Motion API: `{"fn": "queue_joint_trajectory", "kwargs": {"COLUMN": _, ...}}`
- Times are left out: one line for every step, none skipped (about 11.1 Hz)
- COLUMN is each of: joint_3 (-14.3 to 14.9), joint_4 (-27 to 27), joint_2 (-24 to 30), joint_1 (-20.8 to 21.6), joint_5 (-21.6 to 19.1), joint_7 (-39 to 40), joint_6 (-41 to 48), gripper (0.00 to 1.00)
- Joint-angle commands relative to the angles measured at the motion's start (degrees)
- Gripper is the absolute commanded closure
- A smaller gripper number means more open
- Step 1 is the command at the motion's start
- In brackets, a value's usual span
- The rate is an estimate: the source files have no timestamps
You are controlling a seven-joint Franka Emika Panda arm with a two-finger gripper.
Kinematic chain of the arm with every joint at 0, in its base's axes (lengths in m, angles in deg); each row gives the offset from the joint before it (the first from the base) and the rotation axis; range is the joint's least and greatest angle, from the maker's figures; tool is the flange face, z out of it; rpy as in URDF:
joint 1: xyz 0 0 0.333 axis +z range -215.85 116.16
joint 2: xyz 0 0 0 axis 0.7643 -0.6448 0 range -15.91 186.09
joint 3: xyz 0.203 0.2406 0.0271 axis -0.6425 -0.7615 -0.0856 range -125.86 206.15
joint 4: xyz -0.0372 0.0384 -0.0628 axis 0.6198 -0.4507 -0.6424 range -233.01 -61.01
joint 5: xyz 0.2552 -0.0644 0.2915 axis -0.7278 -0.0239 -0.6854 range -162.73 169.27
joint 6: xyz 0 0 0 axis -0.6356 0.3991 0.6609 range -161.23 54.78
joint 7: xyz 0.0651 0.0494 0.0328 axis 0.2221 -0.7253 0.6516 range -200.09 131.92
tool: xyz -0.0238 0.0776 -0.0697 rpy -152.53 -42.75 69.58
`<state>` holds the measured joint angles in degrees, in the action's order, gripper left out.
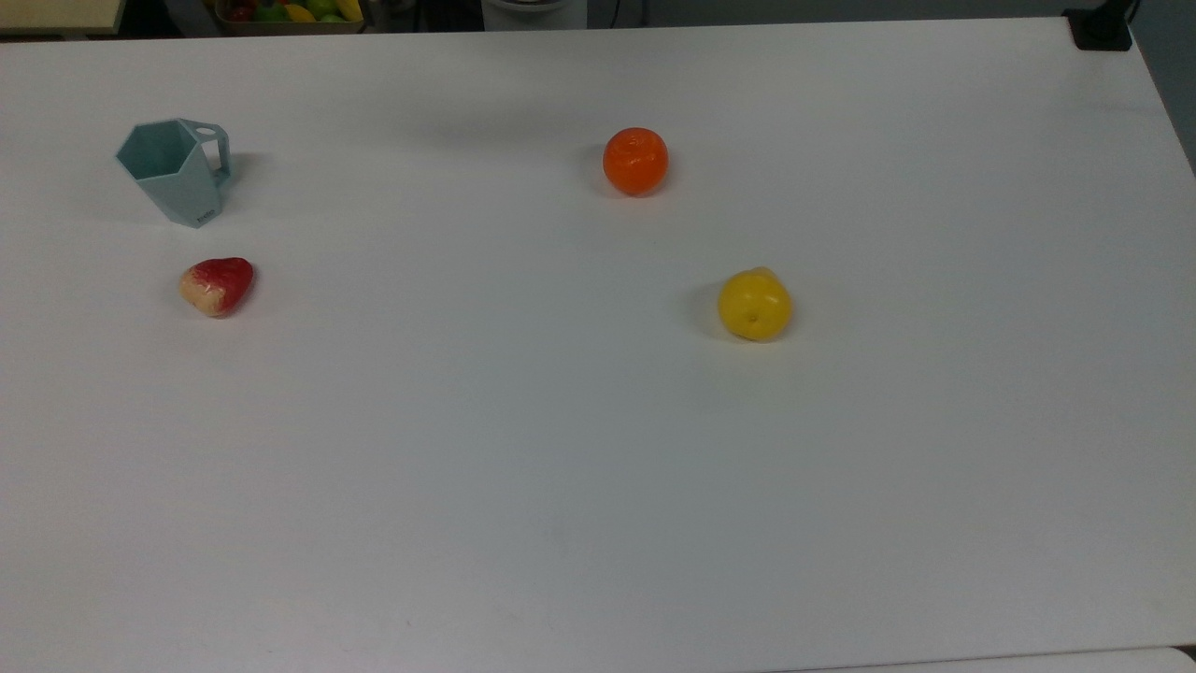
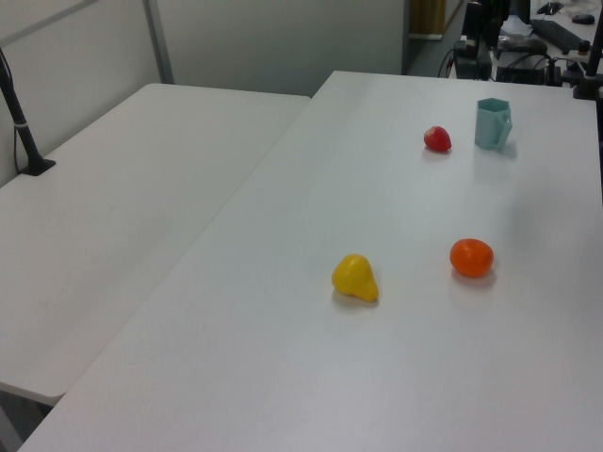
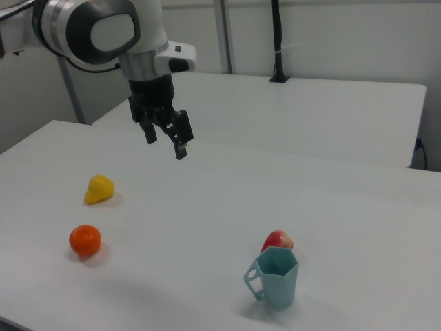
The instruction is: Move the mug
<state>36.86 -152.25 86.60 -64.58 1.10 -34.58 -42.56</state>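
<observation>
In the top view, going from left to right, the mug [image 1: 180, 179] stands upright near the top view's far left corner of the white bench [image 1: 598, 486], with its squared handle turned to the top view's right. Just in front of it, but apart from it, lies a red and cream fruit [image 1: 217, 285]. More to the top view's right there is an orange fruit [image 1: 635, 161], and then a yellow fruit [image 1: 754, 304], both well apart from the mug. In the right view the end effector [image 3: 165, 134] hangs in the air above the bench, with its two fingers spread and nothing between them. It is nearer to the yellow fruit than to the mug, which stands at the right view's lower right with the red fruit just behind it. I judge that the task is at its first step: the mug is not yet touched, and the arm must first travel to it. The next move calls for bringing the end effector across the bench and above the mug, then lowering it so that one finger goes inside the rim and one outside, or both around the handle. The faceted walls become narrow toward the base, so a grip near the rim seems safer to me. The red fruit is close, so the descent should stay clear of it.
</observation>
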Motion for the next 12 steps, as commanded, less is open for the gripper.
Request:
{"fn": "queue_joint_trajectory", "kwargs": {"joint_3": 0.30, "joint_4": 1.02, "joint_2": -0.01, "joint_1": 0.50, "joint_5": 1.28, "joint_7": 0.67, "joint_6": 1.24, "gripper": 0.00}}
{"fn": "queue_joint_trajectory", "kwargs": {"joint_3": 0.30, "joint_4": 0.93, "joint_2": -0.10, "joint_1": 0.84, "joint_5": 1.29, "joint_7": 0.59, "joint_6": 1.41, "gripper": 0.00}}
{"fn": "queue_joint_trajectory", "kwargs": {"joint_3": 0.13, "joint_4": 0.84, "joint_2": -0.19, "joint_1": 0.93, "joint_5": 1.29, "joint_7": 0.24, "joint_6": 1.50, "gripper": 0.00}}
{"fn": "queue_joint_trajectory", "kwargs": {"joint_3": 0.04, "joint_4": 0.84, "joint_2": -0.36, "joint_1": 0.93, "joint_5": 1.12, "joint_7": -0.03, "joint_6": 1.07, "gripper": 0.00}}
{"fn": "queue_joint_trajectory", "kwargs": {"joint_3": 0.04, "joint_4": 1.02, "joint_2": -0.80, "joint_1": 0.85, "joint_5": 0.85, "joint_7": -0.12, "joint_6": 0.71, "gripper": 0.00}}
{"fn": "queue_joint_trajectory", "kwargs": {"joint_3": 0.30, "joint_4": 1.72, "joint_2": -0.63, "joint_1": 0.24, "joint_5": 0.41, "joint_7": 0.40, "joint_6": 0.97, "gripper": 0.00}}
{"fn": "queue_joint_trajectory", "kwargs": {"joint_3": 0.56, "joint_4": 2.07, "joint_2": -0.37, "joint_1": 0.06, "joint_5": 0.41, "joint_7": 0.58, "joint_6": 1.67, "gripper": 0.00}}
{"fn": "queue_joint_trajectory", "kwargs": {"joint_3": 0.56, "joint_4": 1.99, "joint_2": -0.36, "joint_1": 0.14, "joint_5": 0.67, "joint_7": 0.58, "joint_6": 1.68, "gripper": 0.00}}
{"fn": "queue_joint_trajectory", "kwargs": {"joint_3": 0.56, "joint_4": 2.07, "joint_2": -0.63, "joint_1": 0.14, "joint_5": 1.02, "joint_7": 0.58, "joint_6": 1.59, "gripper": 0.00}}
{"fn": "queue_joint_trajectory", "kwargs": {"joint_3": 0.74, "joint_4": 2.25, "joint_2": -0.63, "joint_1": -0.03, "joint_5": 1.03, "joint_7": 0.67, "joint_6": 1.33, "gripper": 0.00}}
{"fn": "queue_joint_trajectory", "kwargs": {"joint_3": 1.00, "joint_4": 2.34, "joint_2": -0.54, "joint_1": -0.82, "joint_5": 1.03, "joint_7": 0.59, "joint_6": 0.98, "gripper": 0.00}}
{"fn": "queue_joint_trajectory", "kwargs": {"joint_3": 1.00, "joint_4": 3.73, "joint_2": -0.63, "joint_1": -1.95, "joint_5": 0.50, "joint_7": 0.58, "joint_6": 1.23, "gripper": 0.00}}
